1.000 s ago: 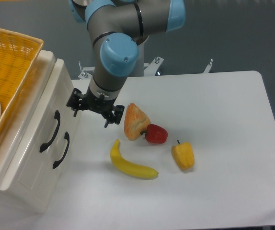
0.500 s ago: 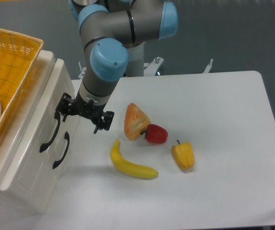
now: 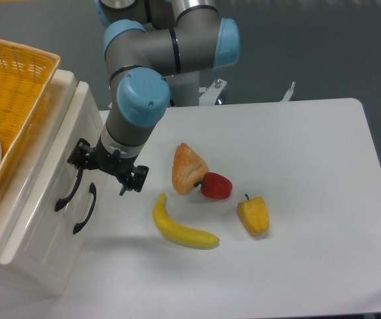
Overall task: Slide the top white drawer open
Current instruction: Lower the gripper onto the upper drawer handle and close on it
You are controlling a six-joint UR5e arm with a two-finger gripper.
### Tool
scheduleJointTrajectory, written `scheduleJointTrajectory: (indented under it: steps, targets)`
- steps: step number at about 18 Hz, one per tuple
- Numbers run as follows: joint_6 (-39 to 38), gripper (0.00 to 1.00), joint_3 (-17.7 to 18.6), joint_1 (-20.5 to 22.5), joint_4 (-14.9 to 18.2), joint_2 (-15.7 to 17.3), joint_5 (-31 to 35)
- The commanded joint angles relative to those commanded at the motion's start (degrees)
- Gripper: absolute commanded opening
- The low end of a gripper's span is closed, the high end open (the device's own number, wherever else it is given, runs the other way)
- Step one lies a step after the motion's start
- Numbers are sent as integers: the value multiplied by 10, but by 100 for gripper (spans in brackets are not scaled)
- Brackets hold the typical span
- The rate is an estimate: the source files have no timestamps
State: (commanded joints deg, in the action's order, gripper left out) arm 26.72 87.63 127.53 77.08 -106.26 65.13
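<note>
The top white drawer (image 3: 59, 158) is the upper of two glossy cream drawers in the cabinet at the left, and it is shut flush. Its curved black handle (image 3: 69, 187) sits left of the lower drawer's handle (image 3: 85, 209). My gripper (image 3: 106, 171) hangs right in front of the cabinet face, with its jaws spread wide and nothing between them. Its left finger (image 3: 79, 155) is right at the upper end of the top handle; whether it touches is unclear. The right finger (image 3: 135, 179) is over the table.
A yellow wicker basket (image 3: 19, 80) with a plate sits on top of the cabinet. On the white table (image 3: 310, 166) lie a banana (image 3: 182, 229), a pastry (image 3: 188, 167), a red pepper (image 3: 216, 186) and a yellow pepper (image 3: 254, 216), all right of the gripper.
My gripper has moved left and slightly down, from beside the pastry to the cabinet front at the top handle. The drawers and the food have not moved.
</note>
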Motion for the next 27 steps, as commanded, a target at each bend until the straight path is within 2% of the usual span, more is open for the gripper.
scheduleJointTrajectory:
  steps: [3,6,12,19,27]
  targets:
    - [0,100,-2,-4,-3,-1,-3]
    - [-2,100,-3,-10,-19,-5,-4]
    - [-4,100,-2,-15,-19,-9,-3]
    - [-22,82,0,-16,-20,-10,-2]
    - [-27,73,1,-17,-20,-11,-2]
